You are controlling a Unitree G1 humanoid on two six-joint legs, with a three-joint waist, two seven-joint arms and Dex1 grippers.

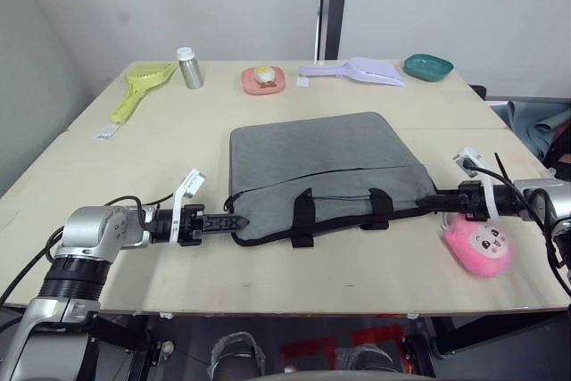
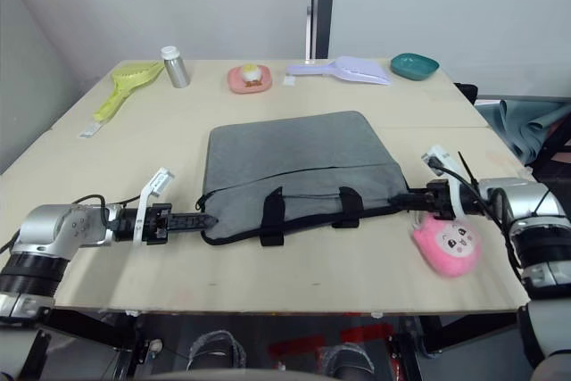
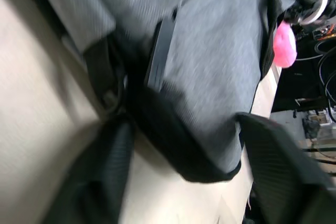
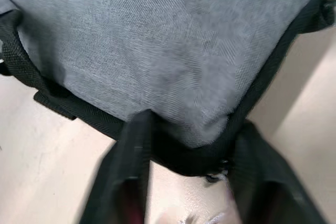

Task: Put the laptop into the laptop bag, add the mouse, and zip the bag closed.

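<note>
The grey laptop bag (image 1: 321,162) lies flat in the middle of the table (image 1: 161,162), its black handles (image 1: 343,207) toward me. Its pink plush charm (image 1: 479,245) rests on the table by the bag's near right corner. My left gripper (image 1: 234,219) is at the near left corner, its open fingers (image 3: 100,182) either side of the black edging (image 3: 210,166). My right gripper (image 1: 426,205) is at the near right corner, open, its fingers (image 4: 128,171) either side of that corner and a small zipper pull (image 4: 212,177). The laptop and the mouse are out of view.
Along the table's far edge stand a yellow-green scoop (image 1: 143,86), a metal bottle (image 1: 189,67), a pink plate with food (image 1: 263,79), a lavender scoop (image 1: 357,70) and a teal dish (image 1: 428,66). A small white tag (image 1: 107,132) lies at the left.
</note>
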